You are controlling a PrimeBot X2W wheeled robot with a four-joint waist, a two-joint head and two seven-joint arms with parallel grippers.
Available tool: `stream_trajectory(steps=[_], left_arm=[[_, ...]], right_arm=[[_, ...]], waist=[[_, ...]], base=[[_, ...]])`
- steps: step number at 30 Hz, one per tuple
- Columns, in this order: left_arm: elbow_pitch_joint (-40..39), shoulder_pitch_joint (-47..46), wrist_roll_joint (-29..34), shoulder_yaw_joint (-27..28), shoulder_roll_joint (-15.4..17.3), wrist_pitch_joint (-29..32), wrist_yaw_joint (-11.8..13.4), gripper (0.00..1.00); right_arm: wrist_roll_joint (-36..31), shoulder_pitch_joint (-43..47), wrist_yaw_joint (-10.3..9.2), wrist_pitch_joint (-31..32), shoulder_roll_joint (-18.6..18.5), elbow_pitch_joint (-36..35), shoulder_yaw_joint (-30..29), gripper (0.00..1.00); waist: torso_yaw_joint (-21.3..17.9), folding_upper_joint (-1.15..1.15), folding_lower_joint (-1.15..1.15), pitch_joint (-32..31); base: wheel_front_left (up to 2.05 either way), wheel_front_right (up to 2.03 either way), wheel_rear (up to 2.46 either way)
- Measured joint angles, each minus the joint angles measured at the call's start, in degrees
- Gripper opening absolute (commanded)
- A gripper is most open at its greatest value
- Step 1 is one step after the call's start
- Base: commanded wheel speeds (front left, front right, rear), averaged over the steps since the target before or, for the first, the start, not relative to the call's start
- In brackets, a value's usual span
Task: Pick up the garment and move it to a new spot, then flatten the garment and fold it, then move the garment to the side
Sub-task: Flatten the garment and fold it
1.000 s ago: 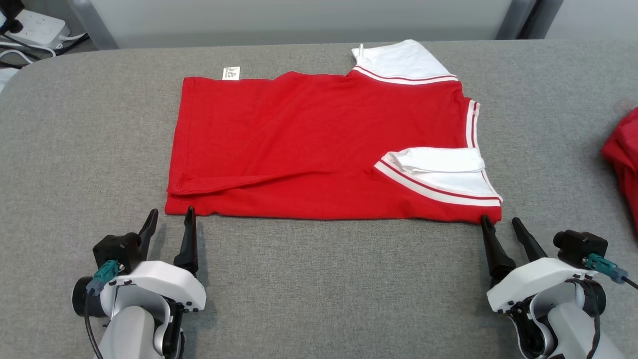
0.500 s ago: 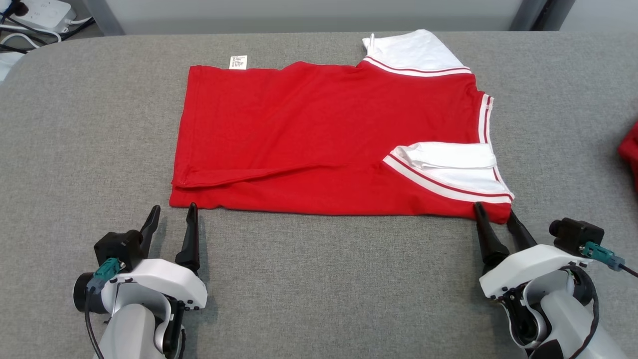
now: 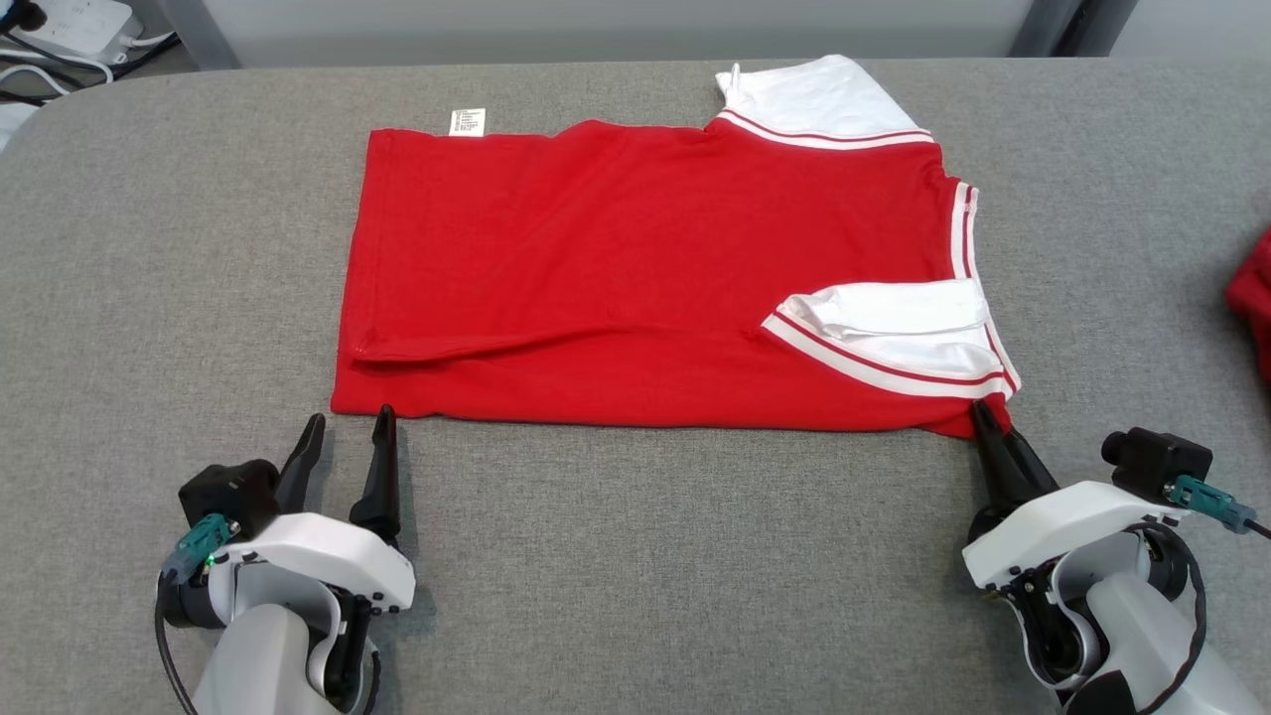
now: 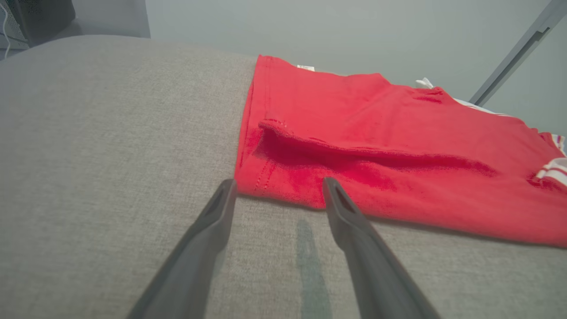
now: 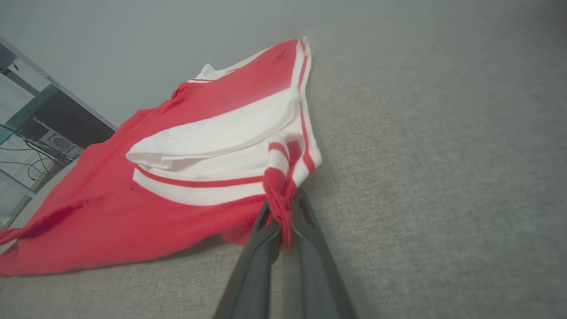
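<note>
Since earlier frame our right end effector (image 3: 988,422) clamped garment (image 3: 645,268) corner at 5 o'clock. We kept left end effector (image 3: 351,415) wide, 7 o'clock corner just ahead; long axis ran 9-to-3 across worktop (image 3: 635,556).

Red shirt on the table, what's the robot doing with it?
The robot is working on folding the red shirt, which has white sleeves and lies spread on the grey table. Its right gripper is pinched shut on the shirt's near right corner. Its left gripper is open at the near left corner, fingertips by the hem, not yet holding it. It looks ready to lift that near edge.
</note>
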Motion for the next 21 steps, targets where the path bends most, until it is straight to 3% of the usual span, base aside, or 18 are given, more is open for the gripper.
stream_trajectory(steps=[21], left_arm=[[9.2, -5.2, -4.2, 4.7, -0.3, 0.0, -0.5, 1.00]], right_arm=[[-1.2, -0.6, 0.00, 0.0, -0.2, -1.5, 1.8, 0.00]], waist=[[-2.5, 0.00, 0.00, 0.9]], base=[[0.00, 0.00, 0.00]])
